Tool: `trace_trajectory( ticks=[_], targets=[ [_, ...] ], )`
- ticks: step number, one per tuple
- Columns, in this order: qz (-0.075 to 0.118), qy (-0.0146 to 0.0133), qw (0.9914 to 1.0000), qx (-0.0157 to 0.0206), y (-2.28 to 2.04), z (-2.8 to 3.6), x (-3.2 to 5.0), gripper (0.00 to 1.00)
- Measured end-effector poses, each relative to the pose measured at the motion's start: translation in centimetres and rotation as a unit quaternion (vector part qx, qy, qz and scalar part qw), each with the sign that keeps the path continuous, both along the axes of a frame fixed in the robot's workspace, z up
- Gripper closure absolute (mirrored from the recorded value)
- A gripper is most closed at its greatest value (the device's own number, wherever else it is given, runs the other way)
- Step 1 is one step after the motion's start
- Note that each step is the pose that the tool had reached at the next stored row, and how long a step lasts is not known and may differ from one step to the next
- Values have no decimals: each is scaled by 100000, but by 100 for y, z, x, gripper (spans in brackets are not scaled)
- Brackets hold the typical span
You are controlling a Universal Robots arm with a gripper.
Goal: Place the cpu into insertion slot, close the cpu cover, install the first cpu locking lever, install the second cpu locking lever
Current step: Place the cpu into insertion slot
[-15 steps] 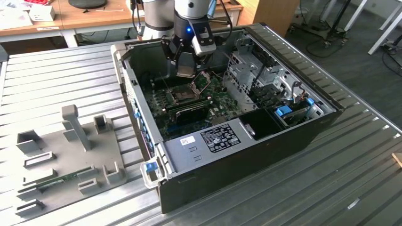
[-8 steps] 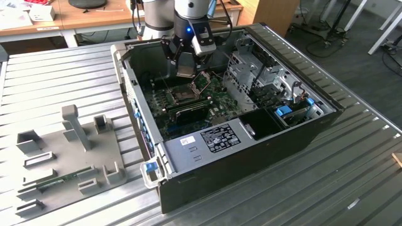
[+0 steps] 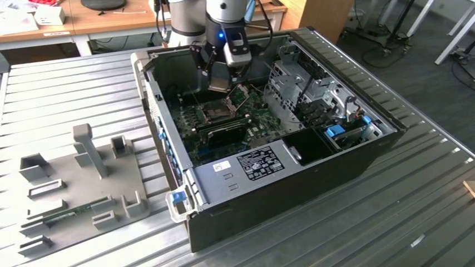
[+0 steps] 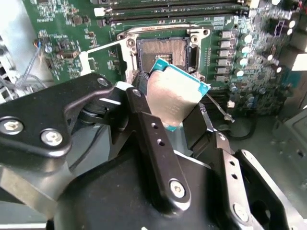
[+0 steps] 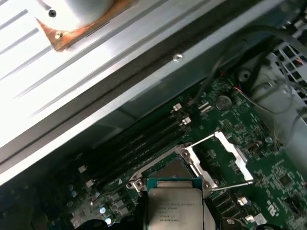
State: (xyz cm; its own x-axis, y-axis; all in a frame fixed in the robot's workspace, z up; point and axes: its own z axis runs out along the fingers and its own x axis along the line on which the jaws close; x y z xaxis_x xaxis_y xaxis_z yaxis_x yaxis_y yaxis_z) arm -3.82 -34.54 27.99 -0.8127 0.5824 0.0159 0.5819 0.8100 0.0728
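Gripped at two edges by the hand (image 4: 171,108), the cpu (image 4: 177,91) hangs clear above the open insertion slot (image 4: 163,50).

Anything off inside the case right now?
Nothing looks damaged. The chip, clamped in the gripper over the open socket, looks tilted against the socket's edges in the second wrist view; in the first wrist view it sits squarer. The cover is swung open.

— What sits on the ribbed metal bench (image 3: 67,94)?
— A black computer case (image 3: 297,183), lying on its side with the panel off. There's a white label (image 3: 260,162) inside and a blue bracket (image 3: 337,132) nearby.
— And towards the exterior view's left?
— A grey fixture plate (image 3: 70,186) with upright holders. A wooden desk (image 3: 111,19) stands behind.
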Motion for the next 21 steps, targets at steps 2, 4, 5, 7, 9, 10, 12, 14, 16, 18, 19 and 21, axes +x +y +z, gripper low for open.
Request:
trace_trajectory(
  ticks=[2,4,5,7,9,10,12,14,16,18,19,21],
  targets=[
    [-1210,1,99993,6,0,-2,0,46],
    [-2254,-2,99975,12,0,-5,0,46],
    [-2939,-3,99957,10,0,-6,0,46],
    [-4214,-2,99911,5,0,-7,0,46],
    [-5417,-2,99853,5,0,-9,0,46],
    [-5973,-2,99821,7,0,-10,0,46],
    [-6872,-4,99764,15,1,-11,0,46],
    [-7463,-8,99721,17,2,-13,0,46],
    [-8250,-2,99659,8,2,-14,0,46],
    [-9128,-1,99583,5,3,-16,0,46],
    [-9540,1,99544,3,3,-16,0,46],
    [-10202,-2,99478,11,3,-18,-1,46]
  ],
)
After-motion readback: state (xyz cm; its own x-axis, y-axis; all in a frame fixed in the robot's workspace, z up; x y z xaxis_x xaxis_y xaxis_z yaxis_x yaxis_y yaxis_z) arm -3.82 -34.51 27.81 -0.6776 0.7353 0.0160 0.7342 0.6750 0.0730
